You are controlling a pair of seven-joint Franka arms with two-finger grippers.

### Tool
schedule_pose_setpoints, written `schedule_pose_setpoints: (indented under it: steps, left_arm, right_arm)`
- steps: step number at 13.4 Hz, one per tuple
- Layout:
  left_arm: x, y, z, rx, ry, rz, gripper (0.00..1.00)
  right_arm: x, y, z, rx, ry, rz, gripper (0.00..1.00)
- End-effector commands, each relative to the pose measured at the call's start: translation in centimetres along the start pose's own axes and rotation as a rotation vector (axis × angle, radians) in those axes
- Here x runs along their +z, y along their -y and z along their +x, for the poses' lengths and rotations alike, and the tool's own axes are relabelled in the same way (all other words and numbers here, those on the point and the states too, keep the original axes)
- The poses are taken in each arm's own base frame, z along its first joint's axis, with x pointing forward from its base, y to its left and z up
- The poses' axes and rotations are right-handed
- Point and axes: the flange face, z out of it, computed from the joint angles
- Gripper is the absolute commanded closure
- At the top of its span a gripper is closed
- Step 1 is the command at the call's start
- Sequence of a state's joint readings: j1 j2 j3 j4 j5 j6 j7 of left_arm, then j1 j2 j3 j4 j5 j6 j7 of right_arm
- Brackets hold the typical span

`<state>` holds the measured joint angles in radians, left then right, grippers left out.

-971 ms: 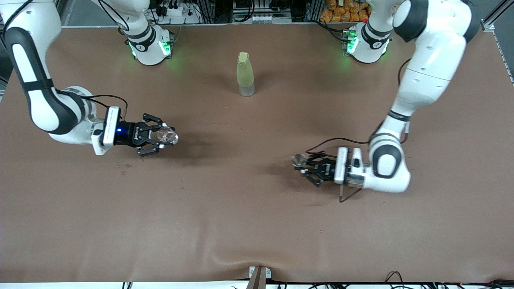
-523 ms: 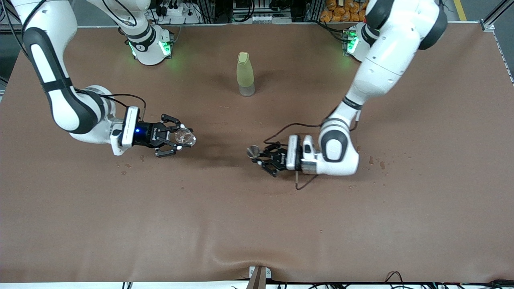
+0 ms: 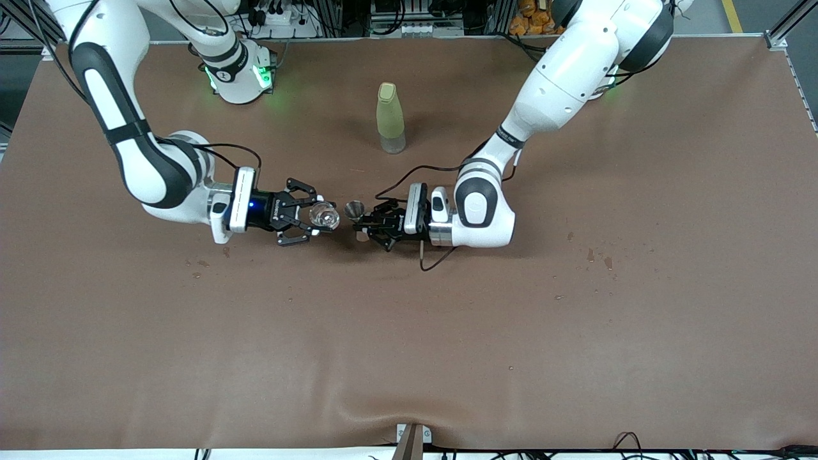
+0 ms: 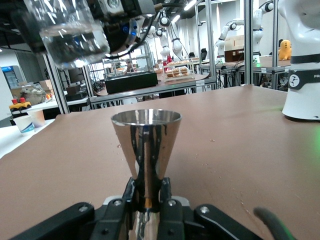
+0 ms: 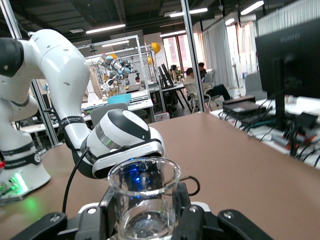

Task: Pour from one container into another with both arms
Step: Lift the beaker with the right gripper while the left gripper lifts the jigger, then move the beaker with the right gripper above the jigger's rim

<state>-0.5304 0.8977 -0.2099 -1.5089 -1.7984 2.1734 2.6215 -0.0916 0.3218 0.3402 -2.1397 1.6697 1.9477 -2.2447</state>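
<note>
My right gripper (image 3: 305, 220) is shut on a small clear glass beaker (image 3: 323, 216), which holds a little clear liquid (image 5: 145, 225) and stands upright between the fingers. My left gripper (image 3: 370, 225) is shut on the narrow waist of a steel jigger (image 3: 354, 209), whose open cone (image 4: 146, 137) points up. Both are held above the middle of the brown table (image 3: 409, 332), mouths a short gap apart. In the left wrist view the beaker (image 4: 70, 37) hangs higher than the jigger's rim.
A yellow-green bottle (image 3: 390, 118) with a cap stands upright on the table, nearer the robots' bases than both grippers. Small wet spots (image 3: 597, 259) mark the cloth toward the left arm's end, and a few (image 3: 199, 265) toward the right arm's end.
Both arms have swung in from the table's ends toward the middle, carrying the beaker and the jigger until they almost meet. The bottle has not moved.
</note>
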Motion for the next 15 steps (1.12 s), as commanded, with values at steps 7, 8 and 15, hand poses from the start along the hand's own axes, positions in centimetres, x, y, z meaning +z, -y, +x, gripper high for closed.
schedule_pose_setpoints:
  steps: [7,8,15]
  left_arm:
    - [-0.4,0.2,-0.9,0.041,-0.005,0.045,1.00]
    - [-0.4,0.1,-0.9,0.041,-0.005,0.044,1.00]
    - [-0.3,-0.1,-1.2,0.027,-0.009,0.053,1.00]
  right_arm:
    - [0.1,5.2,0.8,0.097,0.062,-0.015,0.98]
    - [0.4,5.8,0.7,0.105,0.070,-0.008,0.98]
    - [1.9,7.0,-0.4,0.271,0.086,0.022,0.98]
